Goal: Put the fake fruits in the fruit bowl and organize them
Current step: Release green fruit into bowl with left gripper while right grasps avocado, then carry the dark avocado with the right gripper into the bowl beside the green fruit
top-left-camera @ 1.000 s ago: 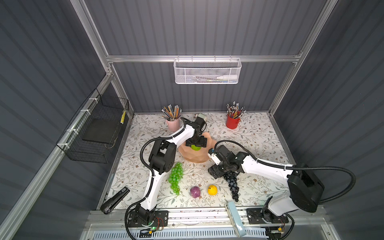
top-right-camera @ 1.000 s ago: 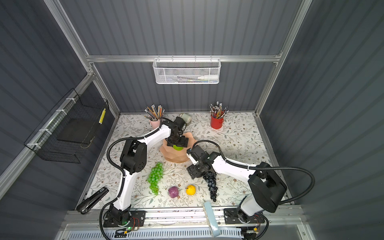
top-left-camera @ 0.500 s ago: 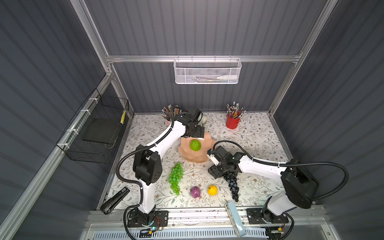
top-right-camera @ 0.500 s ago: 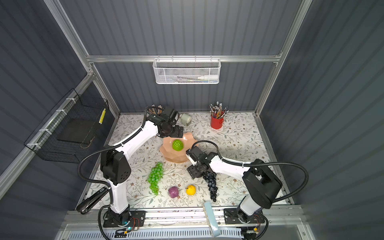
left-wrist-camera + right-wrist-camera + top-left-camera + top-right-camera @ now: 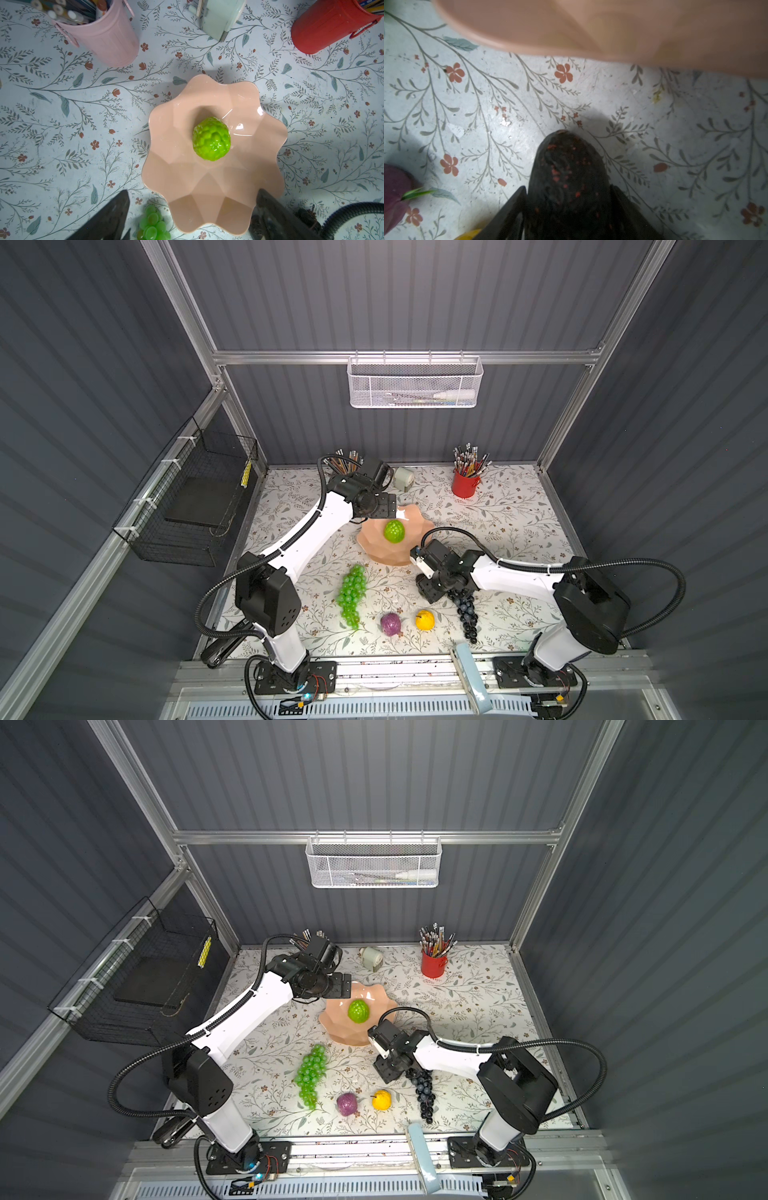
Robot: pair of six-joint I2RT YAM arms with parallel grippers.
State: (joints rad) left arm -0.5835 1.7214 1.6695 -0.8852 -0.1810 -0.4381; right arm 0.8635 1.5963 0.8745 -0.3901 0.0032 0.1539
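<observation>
Nearest row on the floral table (image 5: 519, 506), left to right: purple ball (image 5: 390, 623), yellow fruit (image 5: 425, 619), dark grapes (image 5: 467, 614). The ball and yellow fruit sit close but apart, and the dark bunch runs near-to-far with its far end right by the right gripper (image 5: 567, 188). Green grapes (image 5: 352, 601) lie left of that row, a bit farther back, loose on the table. All 4 are outside the bowl (image 5: 374, 543). The right gripper is low over the table between the dark grapes and the bowl's near rim. In the right wrist view the avocado (image 5: 566, 162) sits between its 2 fingers (image 5: 512, 209), which close in on both flanks, so it reads as gripped; I can't tell whether the avocado is off the table. The bowl wall is a blurred pink band just beyond it. The bowl sits mid-table and holds 1 fruit, the lime ball (image 5: 394, 531), about centre and touching nothing else. The left gripper (image 5: 193, 191) is above the bowl's far-left rim, fingers spread wide with nothing between them; in its wrist view they frame the bowl's near edge and the top of the green grapes. Far back: pink cup (image 5: 108, 35) on the left behind the left arm, sharpener (image 5: 403, 479) in the middle, red cup (image 5: 464, 485) on the right, both cups full of pencils.
</observation>
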